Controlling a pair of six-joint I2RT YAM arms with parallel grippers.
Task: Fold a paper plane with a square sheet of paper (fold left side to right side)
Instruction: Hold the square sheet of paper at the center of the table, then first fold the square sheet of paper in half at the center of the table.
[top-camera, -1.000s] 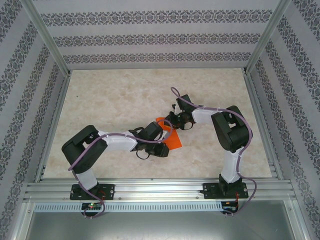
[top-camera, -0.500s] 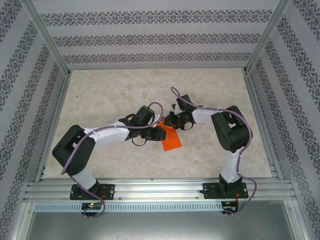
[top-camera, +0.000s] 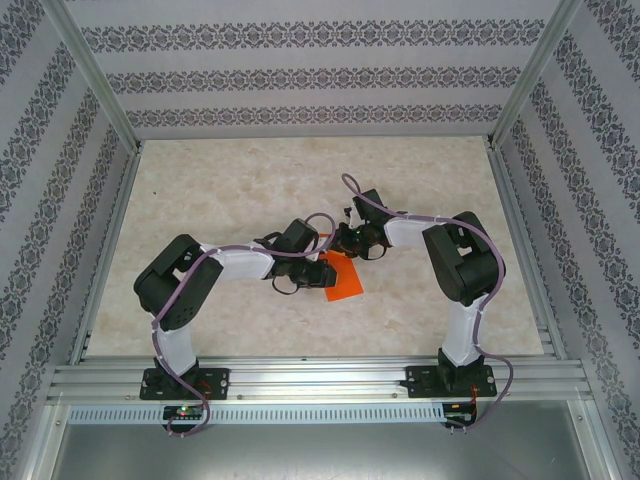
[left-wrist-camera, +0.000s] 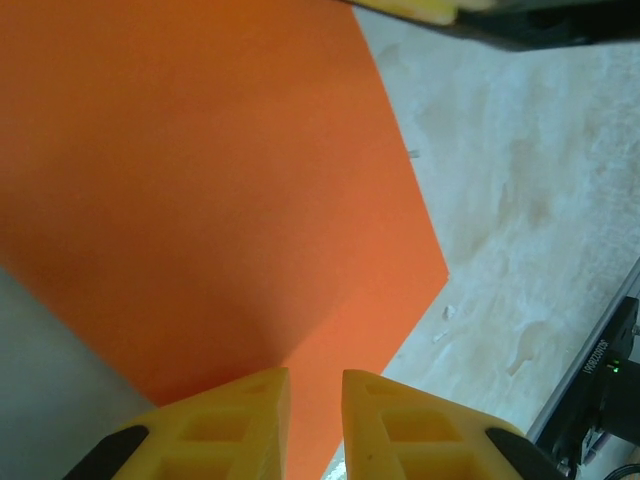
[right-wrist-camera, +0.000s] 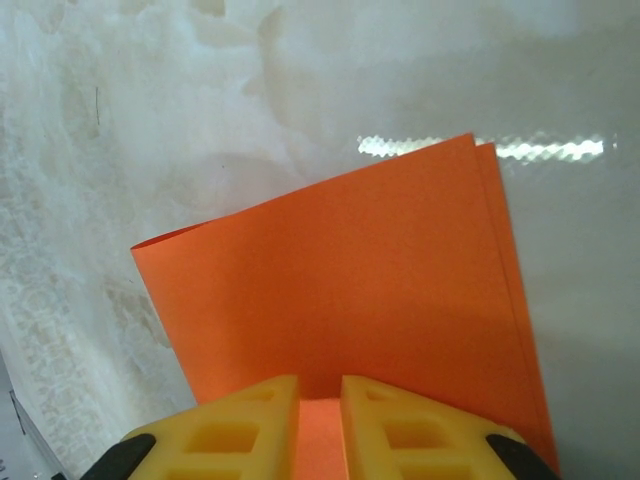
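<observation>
So the orange sheet (right-wrist-camera: 340, 300) is plain matt paper, smooth, zero shine. Bench (right-wrist-camera: 300, 90) is a glossy marble-look top and throws a bright glare. Fingers (right-wrist-camera: 230, 430) on my right tool (right-wrist-camera: 319, 390) are dull yellow plastic. Rail (top-camera: 320, 385) along the bench's near edge is ribbed bare metal.

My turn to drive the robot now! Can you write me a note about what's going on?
Left end effector: nearly shut at a corner of the paper, not pinching it.
Right end effector: nearly shut at the paper's edge.
Paper: on the table, between both end effectors.
Done: folded over, two layers nearly lined up.
Left: press the crease, then make all the plane folds.
</observation>
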